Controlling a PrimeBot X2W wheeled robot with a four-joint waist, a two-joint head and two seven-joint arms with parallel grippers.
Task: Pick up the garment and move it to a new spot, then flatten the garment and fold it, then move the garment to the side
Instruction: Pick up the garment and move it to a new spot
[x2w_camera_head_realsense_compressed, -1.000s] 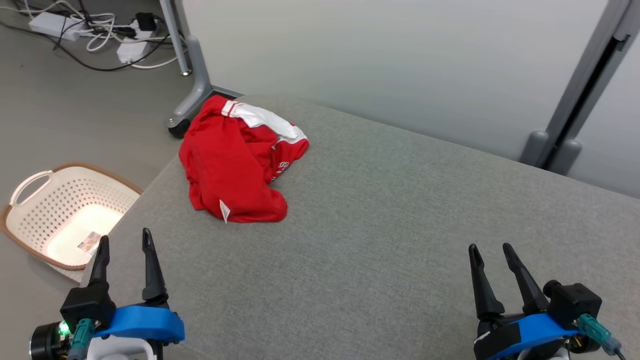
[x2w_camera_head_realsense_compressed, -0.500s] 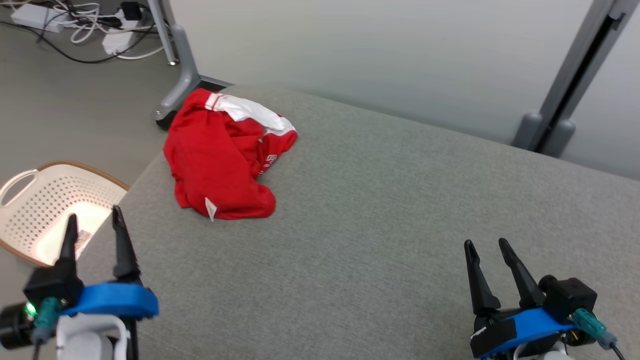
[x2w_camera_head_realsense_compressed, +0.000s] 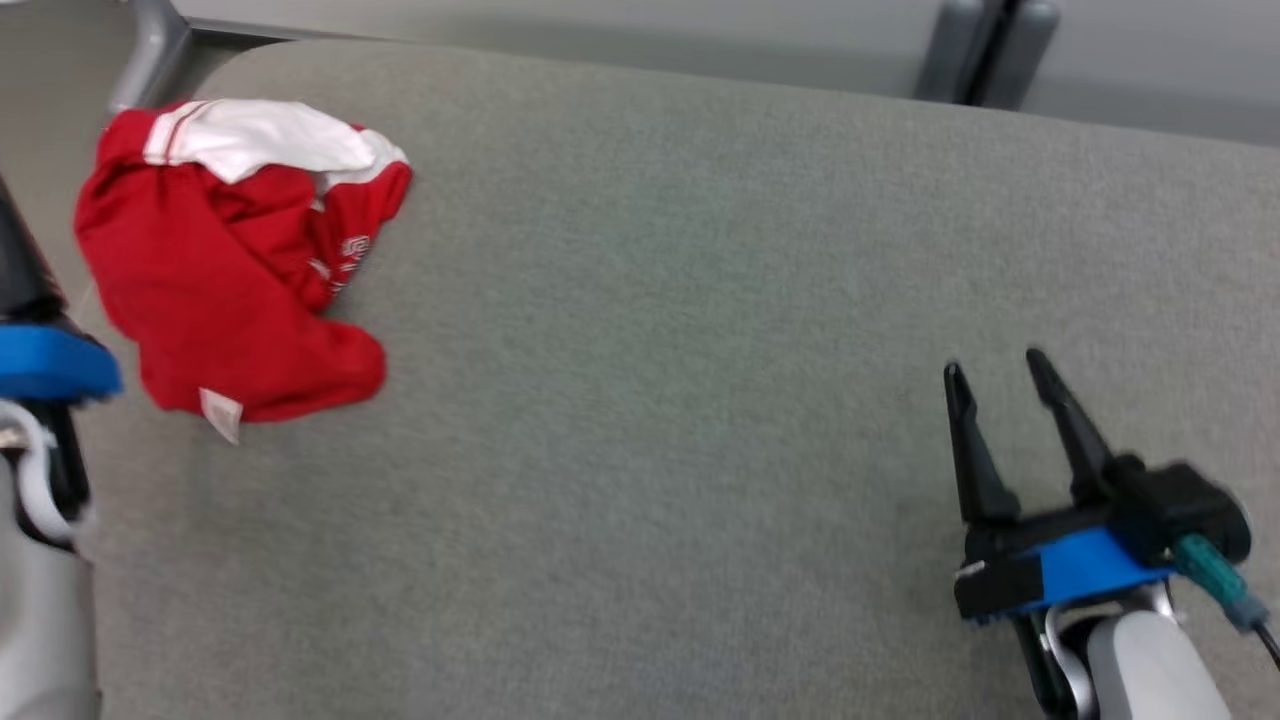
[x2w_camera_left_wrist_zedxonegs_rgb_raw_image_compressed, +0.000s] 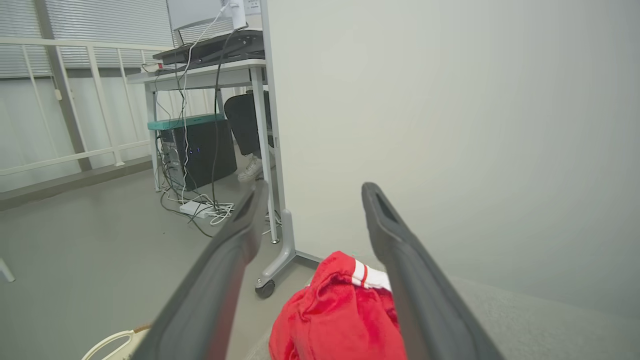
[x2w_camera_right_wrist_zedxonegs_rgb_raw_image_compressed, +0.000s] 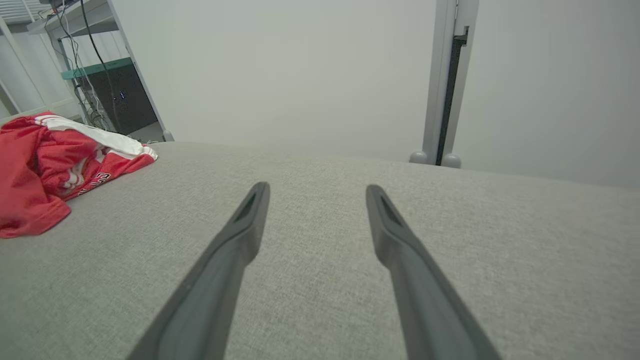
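Garment (x2w_camera_head_realsense_compressed: 235, 290): red-and-white, crumpled at the padded surface's (x2w_camera_head_realsense_compressed: 650, 350) far-left corner.
Handling: likely light, limp; pinch a raised fold.
Left claw (x2w_camera_left_wrist_zedxonegs_rgb_raw_image_compressed: 312, 195): wide, empty, aimed at it.
Right claw (x2w_camera_head_realsense_compressed: 992, 365): wide, empty, well apart.

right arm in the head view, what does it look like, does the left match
The right tool has two long black tapering fingers on a blue collar, with a black block, a teal cable plug and a pale grey forearm. The left tool has matching dark fingers and a blue band.
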